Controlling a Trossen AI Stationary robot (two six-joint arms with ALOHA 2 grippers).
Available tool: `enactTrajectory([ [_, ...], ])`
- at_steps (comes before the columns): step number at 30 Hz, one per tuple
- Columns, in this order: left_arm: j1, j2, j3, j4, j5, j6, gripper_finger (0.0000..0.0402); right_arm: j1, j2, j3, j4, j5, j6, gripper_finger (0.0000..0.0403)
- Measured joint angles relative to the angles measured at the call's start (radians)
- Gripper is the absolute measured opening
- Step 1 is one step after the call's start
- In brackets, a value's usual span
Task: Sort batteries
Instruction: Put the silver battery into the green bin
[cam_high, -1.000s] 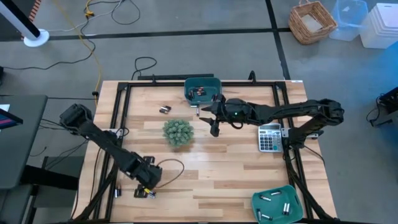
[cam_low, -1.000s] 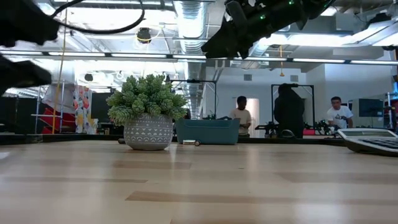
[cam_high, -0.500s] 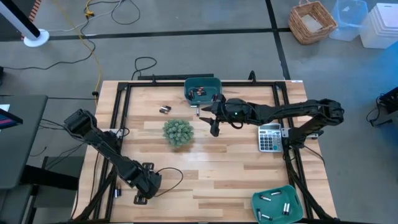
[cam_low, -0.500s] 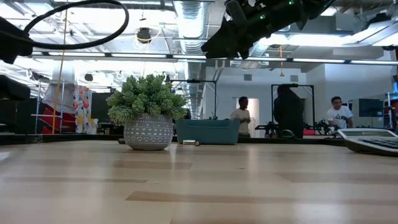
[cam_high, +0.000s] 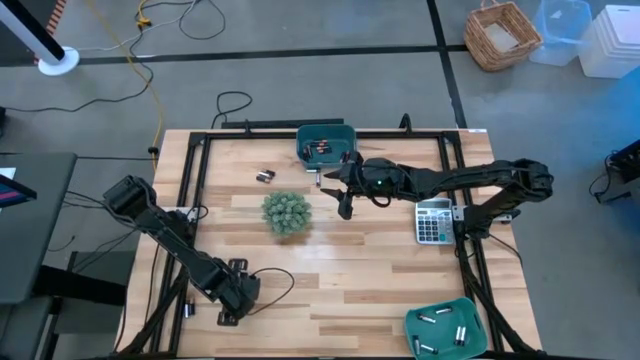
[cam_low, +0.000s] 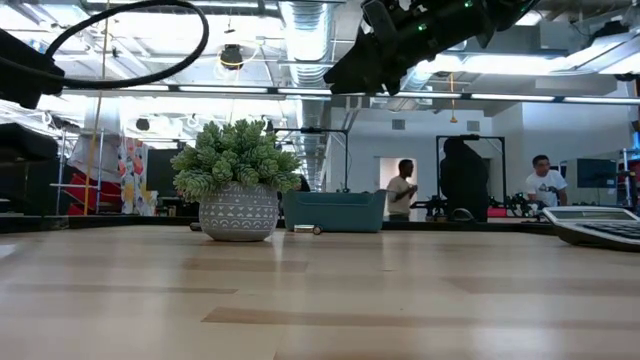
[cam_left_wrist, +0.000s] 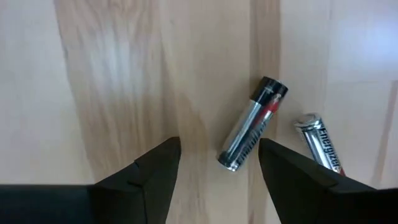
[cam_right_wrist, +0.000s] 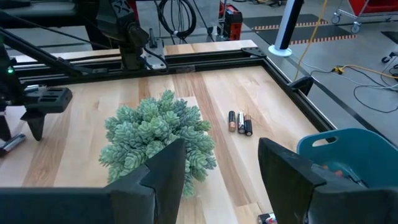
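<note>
- The sorting looks partly done: some batteries sit in bins, and some lie loose on the table (cam_high: 340, 270).
- The front bin (cam_high: 447, 328), far from both grippers, holds a few silver batteries.
- The back bin (cam_high: 326, 141), just behind the right gripper (cam_high: 346, 205), holds a few batteries.
- The left gripper (cam_left_wrist: 219, 163) is open, holding nothing, low over two batteries (cam_left_wrist: 252, 132).
- The right gripper is open and empty, up in the air.
- Three more batteries (cam_right_wrist: 239, 122) lie past the plant (cam_high: 286, 213).

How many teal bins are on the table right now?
2. One teal bin sits at the table's far edge, behind the potted plant. The other bin is at the near right corner, with batteries inside.
</note>
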Motion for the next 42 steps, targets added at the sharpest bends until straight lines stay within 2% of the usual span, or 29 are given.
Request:
enactTrajectory([
  [7,0.002,-0.001,-0.014,0.01,-0.076,0.02,0.0166,0.0,0.0,0.0,-0.001,0.0,0.0,0.0215],
  [15,0.007,0.002,-0.019,0.072,-0.256,0.102,0.0127,-0.008,0.0,0.0,-0.001,0.0,0.0,0.0215],
  [18,0.023,0.002,-0.029,0.12,-0.254,0.149,0.012,-0.008,0.0,0.0,-0.001,0.0,0.0,0.0215],
  [23,0.058,-0.004,-0.118,0.294,-0.25,0.219,0.0117,-0.008,0.0,0.001,-0.004,0.0,0.0,0.0215],
  [32,0.126,-0.006,-0.177,0.427,-0.203,0.32,0.012,-0.014,0.0,0.001,-0.009,0.0,0.0,0.0215],
  [39,0.146,-0.001,-0.18,0.462,-0.194,0.353,0.0118,-0.022,0.0,0.001,-0.011,0.0,0.0,0.0215],
  [42,0.147,0.0,-0.18,0.464,-0.2,0.354,0.0102,-0.021,0.0,0.001,-0.011,0.0,0.0,0.0215],
])
